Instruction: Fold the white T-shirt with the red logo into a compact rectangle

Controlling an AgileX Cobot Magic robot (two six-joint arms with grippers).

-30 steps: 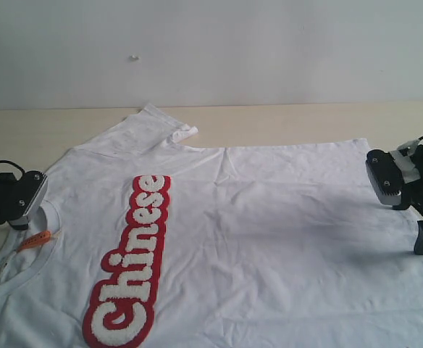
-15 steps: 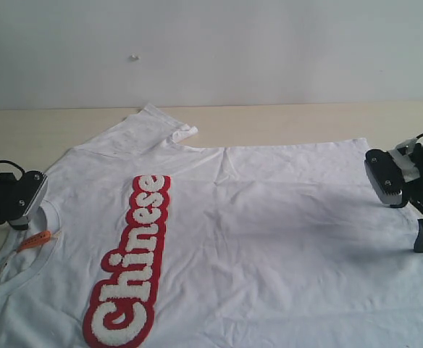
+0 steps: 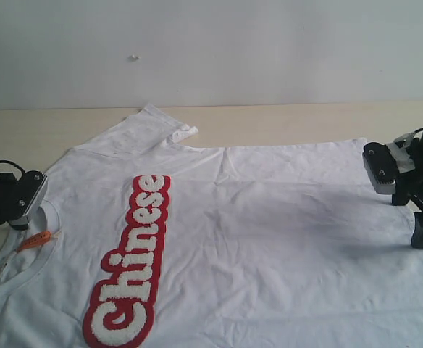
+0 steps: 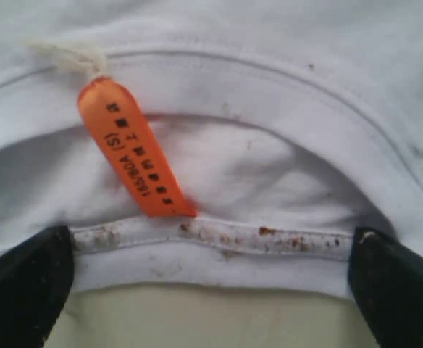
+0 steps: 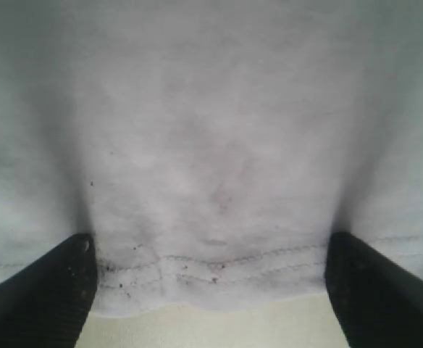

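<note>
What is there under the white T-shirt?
Only the pale table shows, bare beyond the edges of the T-shirt. The shirt lies spread on it; anything under the cloth itself is covered and cannot be seen.

white T-shirt [image 3: 269,239] — spread flat, wrinkled | red logo [image 3: 130,261] — face-up across chest

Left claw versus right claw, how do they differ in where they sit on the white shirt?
The black left claw straddles the white T-shirt's ribbed neck collar, by the small orange tag; the black right claw straddles its double-stitched bottom hem, plain cloth. The left claw's edge carries rusty specks; the right claw's, fewer, darker ones. Both stand open, cloth edge between the fingers.
</note>
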